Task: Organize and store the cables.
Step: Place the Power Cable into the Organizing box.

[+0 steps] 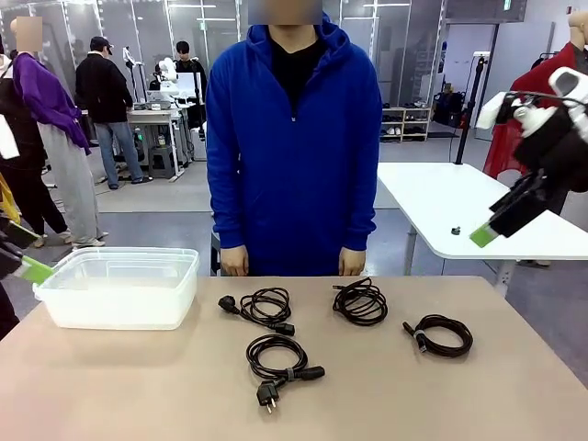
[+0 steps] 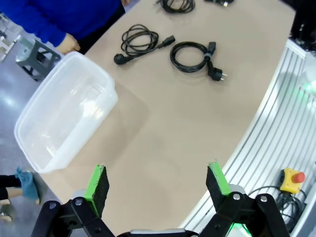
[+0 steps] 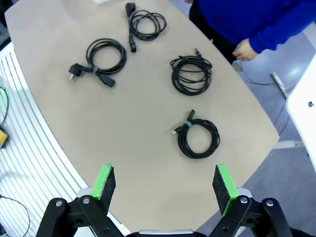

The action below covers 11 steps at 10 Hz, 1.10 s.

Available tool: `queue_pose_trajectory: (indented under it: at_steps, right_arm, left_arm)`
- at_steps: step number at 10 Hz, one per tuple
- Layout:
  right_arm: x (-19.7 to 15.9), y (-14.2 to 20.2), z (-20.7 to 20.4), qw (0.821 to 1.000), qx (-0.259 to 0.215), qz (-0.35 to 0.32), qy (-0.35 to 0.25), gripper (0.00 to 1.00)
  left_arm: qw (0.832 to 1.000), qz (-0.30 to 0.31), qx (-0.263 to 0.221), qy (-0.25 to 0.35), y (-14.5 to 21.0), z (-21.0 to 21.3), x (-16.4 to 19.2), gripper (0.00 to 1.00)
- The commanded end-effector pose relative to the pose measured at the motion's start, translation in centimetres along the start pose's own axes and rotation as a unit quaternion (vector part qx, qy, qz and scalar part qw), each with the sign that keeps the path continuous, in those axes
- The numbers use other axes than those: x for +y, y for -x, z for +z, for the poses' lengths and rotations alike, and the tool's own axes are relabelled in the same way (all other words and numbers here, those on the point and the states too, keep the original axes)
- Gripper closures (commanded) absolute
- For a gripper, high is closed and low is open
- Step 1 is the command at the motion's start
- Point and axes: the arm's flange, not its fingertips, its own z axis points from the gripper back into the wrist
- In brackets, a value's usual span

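Several coiled black cables lie on the tan table. One with a chunky plug (image 1: 262, 308) sits left of centre, and another plugged one (image 1: 278, 360) lies nearer the front. A slim coil (image 1: 359, 301) rests at the far middle and a fourth bundle (image 1: 441, 334) at the right. My left gripper (image 2: 157, 181) hangs open and empty above the table's left end, beside the clear bin (image 2: 98, 74). My right gripper (image 3: 163, 181) is open and empty, high over the right side, above the rightmost coil (image 3: 197, 138).
The clear plastic bin (image 1: 115, 308) stands at the table's left with nothing in it. A person in a blue hoodie stands at the far edge, hands (image 1: 235, 262) resting by the table. A white table (image 1: 459, 207) stands beyond on the right.
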Motion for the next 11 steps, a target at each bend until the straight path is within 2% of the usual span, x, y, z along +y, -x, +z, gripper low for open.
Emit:
queue_pose_trajectory:
  at_steps: [1,3,8,11]
  right_arm:
    - [-0.2,2.8,1.2,1.000,-0.006,-0.009,0.008,0.00]
    - [-0.6,4.7,1.6,0.999,-0.004,-0.031,0.017,0.00]
    - [-0.1,7.0,1.1,0.998,0.013,-0.054,0.022,0.00]
    - [-0.8,12.0,2.4,0.995,-0.011,-0.102,0.019,0.00]
  left_arm:
    - [1.000,0.010,0.018,0.003,0.1,0.8,1.6,0.00]
    - [0.999,0.026,0.028,-0.007,-0.5,1.2,2.1,0.00]
    - [0.996,0.080,0.023,-0.030,-1.6,2.2,2.2,0.00]
    - [0.994,0.091,0.038,-0.052,-2.4,2.8,2.0,0.00]
